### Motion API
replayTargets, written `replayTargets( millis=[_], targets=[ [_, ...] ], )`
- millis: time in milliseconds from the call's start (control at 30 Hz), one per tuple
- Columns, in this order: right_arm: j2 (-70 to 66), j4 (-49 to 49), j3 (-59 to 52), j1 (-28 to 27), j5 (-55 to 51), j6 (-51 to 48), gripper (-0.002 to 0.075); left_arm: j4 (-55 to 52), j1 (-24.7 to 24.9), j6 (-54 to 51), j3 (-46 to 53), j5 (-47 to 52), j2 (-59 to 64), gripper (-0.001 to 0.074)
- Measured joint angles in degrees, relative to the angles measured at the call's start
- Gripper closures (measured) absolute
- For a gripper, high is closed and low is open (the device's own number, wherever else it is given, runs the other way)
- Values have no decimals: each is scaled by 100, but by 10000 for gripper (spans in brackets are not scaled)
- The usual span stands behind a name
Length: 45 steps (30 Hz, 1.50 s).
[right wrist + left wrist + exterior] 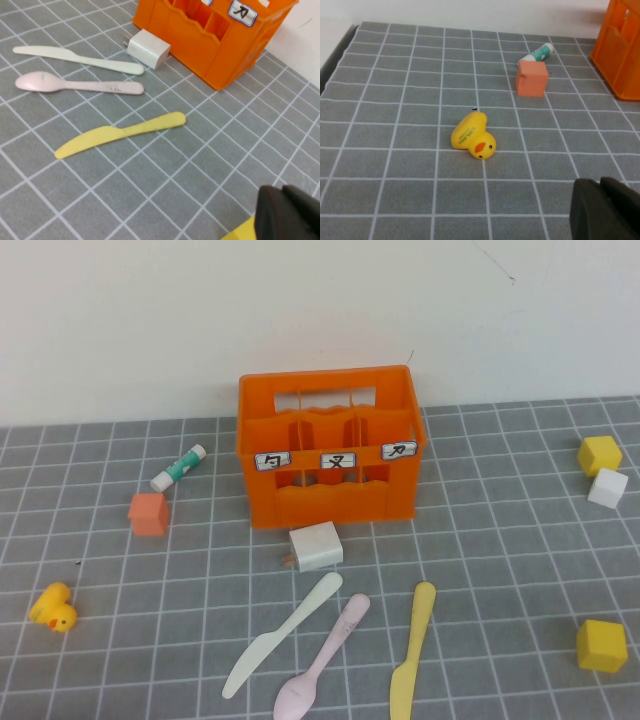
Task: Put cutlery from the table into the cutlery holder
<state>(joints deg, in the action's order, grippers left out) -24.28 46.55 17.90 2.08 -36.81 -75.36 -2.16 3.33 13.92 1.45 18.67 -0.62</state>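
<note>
Nearest the robot, the three pieces of cutlery are lying flat on the grey table [500,540], fanned out with their handles pointing toward the crate: the white knife [281,636] on the left, the pink spoon [322,658] just beside it in the middle, and the yellow knife [412,651] a little apart on the right. None of them is touching another or being touched by an arm. Neither arm is showing in the high view. The left gripper [606,209] is appearing only as a dark shape at the edge of its wrist view, its fingers closed together with nothing between them, hovering over the left side of the table near a yellow toy duck [53,607] lying on its side. The right gripper [290,212] is showing as a dark shape low in its own wrist view, over a yellow cube [601,645] at the right of the table; whether its fingers are apart or together cannot be told. Farther on, a white plug block [316,545] is sitting just in front of the orange cutlery holder [330,445], which is standing upright with three white labels facing the robot. To its left an orange cube [147,514] and, beyond that, a green-and-white glue stick [178,468] are lying close together. Far right, another yellow cube [599,455] and a white cube [607,488] are sitting just beside each other.
</note>
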Motion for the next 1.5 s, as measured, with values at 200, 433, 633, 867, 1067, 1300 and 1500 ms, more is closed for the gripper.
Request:
replayTargets(
  millis=[200,433,633,867,1067,1300,1500],
  targets=[
    [0,0,0,0,0,0,729,0,0,0,0,0,0,735],
    [0,0,0,0,0,0,729,0,29,0,0,0,0,735],
    [0,0,0,0,0,0,729,0,67,24,-10,12,0,735],
    [101,0,0,0,0,0,729,0,67,24,-10,14,0,735],
    [1032,4,0,-4,-4,0,729,0,67,16,-10,24,0,735],
    [2405,33,0,-134,-78,0,729,0,67,16,-10,24,0,735],
    [2515,47,0,-154,-232,0,729,0,67,16,-10,24,0,735]
  ],
)
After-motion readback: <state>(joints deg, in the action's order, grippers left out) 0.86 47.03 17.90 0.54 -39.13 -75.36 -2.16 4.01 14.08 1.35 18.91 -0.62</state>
